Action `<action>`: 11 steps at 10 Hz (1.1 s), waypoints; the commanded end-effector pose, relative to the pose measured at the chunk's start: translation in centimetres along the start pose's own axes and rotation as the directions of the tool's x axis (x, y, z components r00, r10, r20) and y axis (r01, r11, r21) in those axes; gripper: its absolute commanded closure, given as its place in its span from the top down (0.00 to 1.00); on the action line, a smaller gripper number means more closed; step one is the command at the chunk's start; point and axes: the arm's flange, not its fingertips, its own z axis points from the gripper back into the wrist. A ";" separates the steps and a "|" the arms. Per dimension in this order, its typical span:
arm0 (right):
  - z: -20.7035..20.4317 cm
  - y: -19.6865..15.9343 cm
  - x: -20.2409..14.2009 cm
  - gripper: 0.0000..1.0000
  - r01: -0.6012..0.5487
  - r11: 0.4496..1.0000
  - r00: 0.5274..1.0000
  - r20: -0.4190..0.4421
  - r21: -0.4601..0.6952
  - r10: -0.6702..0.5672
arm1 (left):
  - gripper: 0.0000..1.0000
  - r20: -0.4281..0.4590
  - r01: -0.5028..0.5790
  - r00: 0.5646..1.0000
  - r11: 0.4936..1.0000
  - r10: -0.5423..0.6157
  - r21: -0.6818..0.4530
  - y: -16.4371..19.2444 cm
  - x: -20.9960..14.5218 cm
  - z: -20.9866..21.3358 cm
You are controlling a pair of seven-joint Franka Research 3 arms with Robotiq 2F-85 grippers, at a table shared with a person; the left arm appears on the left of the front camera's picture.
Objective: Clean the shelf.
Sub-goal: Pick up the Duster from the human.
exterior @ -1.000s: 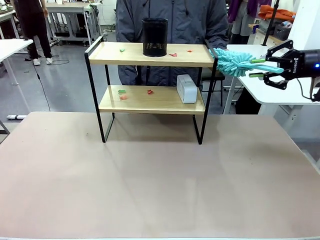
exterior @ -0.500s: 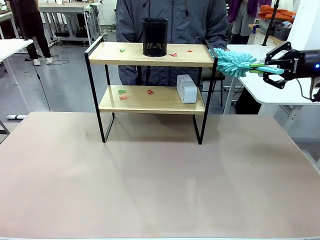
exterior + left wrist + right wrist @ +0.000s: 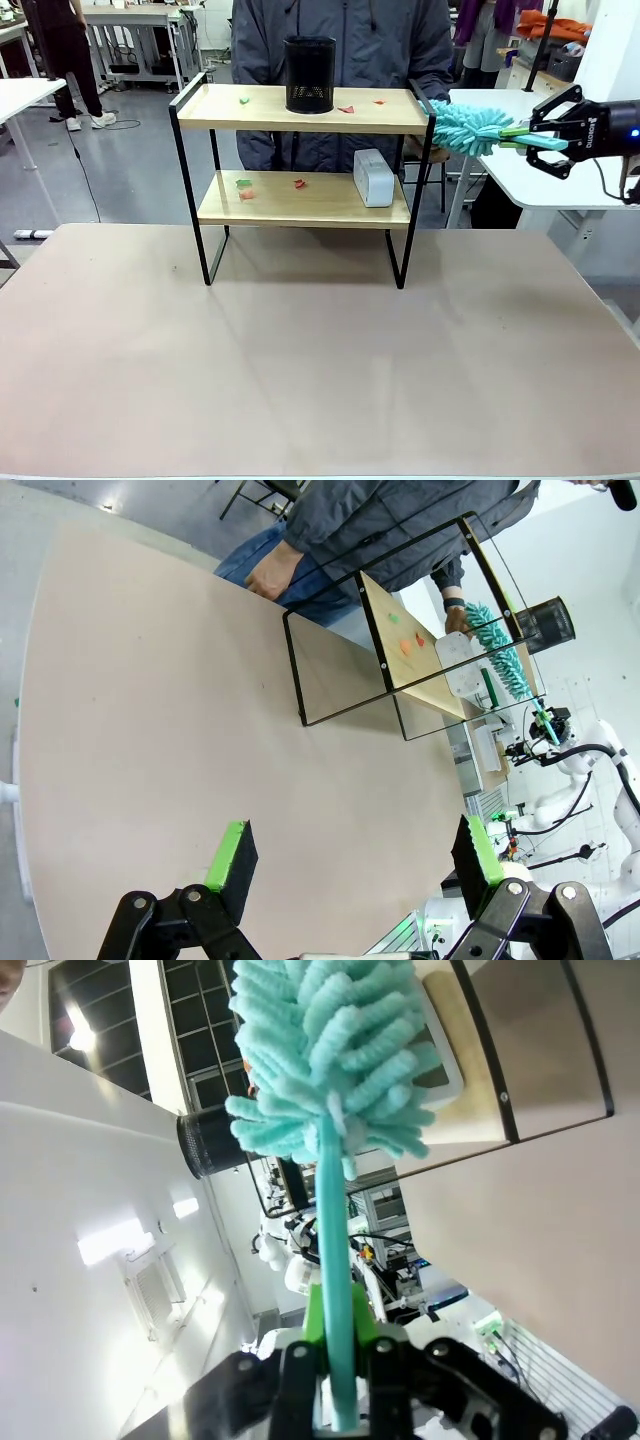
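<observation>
- Shelf (image 3: 270, 205) stands at the far middle of the table (image 3: 300, 370), with red and green scraps (image 3: 345, 109) on both boards.
- Right gripper (image 3: 545, 140), to the right of the top board, has its jaws clamped on a teal duster (image 3: 468, 126).
- Left gripper (image 3: 355, 852) has its jaws apart.

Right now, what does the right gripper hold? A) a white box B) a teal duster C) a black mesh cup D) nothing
B: the right gripper is shut on the handle of the teal duster, whose fluffy head is by the right end of the shelf.
</observation>
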 end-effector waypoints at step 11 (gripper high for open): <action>18.6 -5.8 -18.9 0.00 -0.302 0.848 0.946 -0.250 -0.436 0.209 | 1.00 0.020 0.023 1.000 1.000 -0.022 -0.019 0.0 0.1 0.0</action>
